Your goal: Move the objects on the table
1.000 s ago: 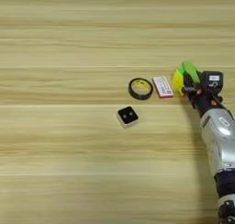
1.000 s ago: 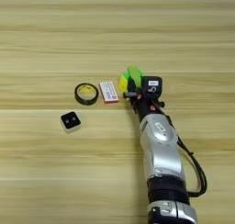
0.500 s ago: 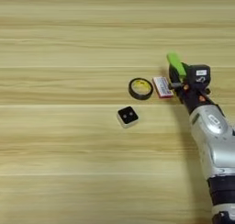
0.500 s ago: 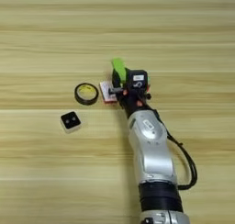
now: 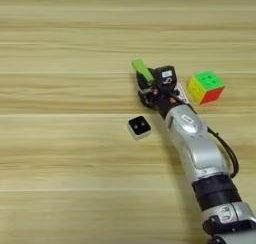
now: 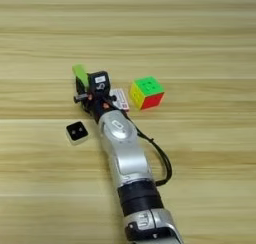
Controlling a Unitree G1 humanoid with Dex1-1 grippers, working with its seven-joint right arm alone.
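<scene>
Now the hand (image 5: 146,83) is closed around the bright green bar (image 5: 142,70), above the table (image 5: 60,48).

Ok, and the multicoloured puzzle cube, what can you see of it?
The multicoloured puzzle cube sits flat on the table, right of the right tool and apart from it. Its top is green, the near faces yellow and red, each split into small squares, plastic by the look. The white-red flat box lies just left of it; nothing touches it.
</scene>
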